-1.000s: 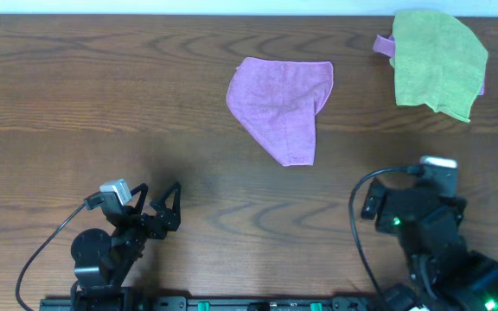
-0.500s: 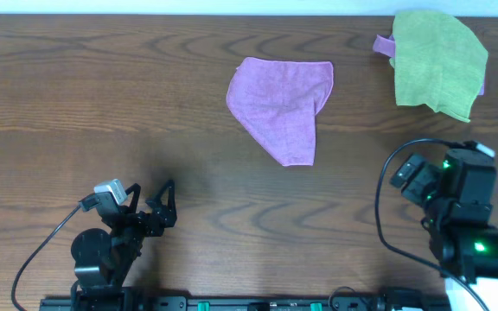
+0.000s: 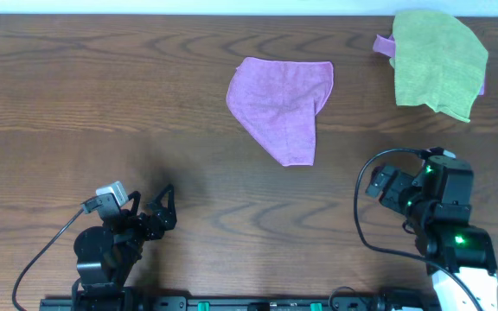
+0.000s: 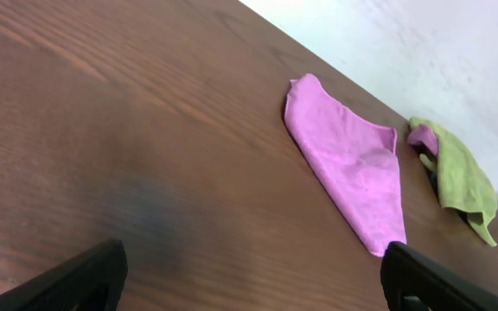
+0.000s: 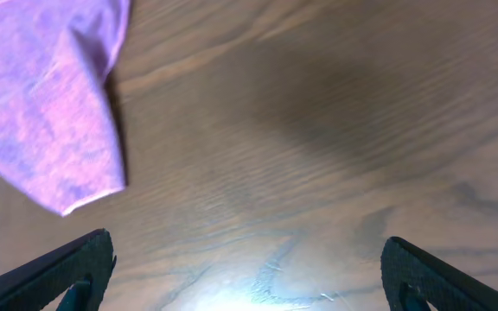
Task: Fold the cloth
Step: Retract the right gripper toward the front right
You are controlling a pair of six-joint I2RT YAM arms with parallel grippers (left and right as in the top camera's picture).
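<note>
Lying in a rumpled, roughly triangular shape toward the far middle of the worktop (image 3: pixel 102 104), the cloth (image 3: pixel 279 105) is well apart from both arms and from the lime-green cloth (image 3: pixel 439 60) at the far right. The left claw (image 3: pixel 168 206) and the right claw (image 5: pixel 247 269) each stand with fingers spread wide, holding nothing, near the front edge. Soft, light and limp, the cloth will probably sag and drag rather than keep its shape, so a hemmed corner, pinched low against the wood, looks the best hold.
</note>
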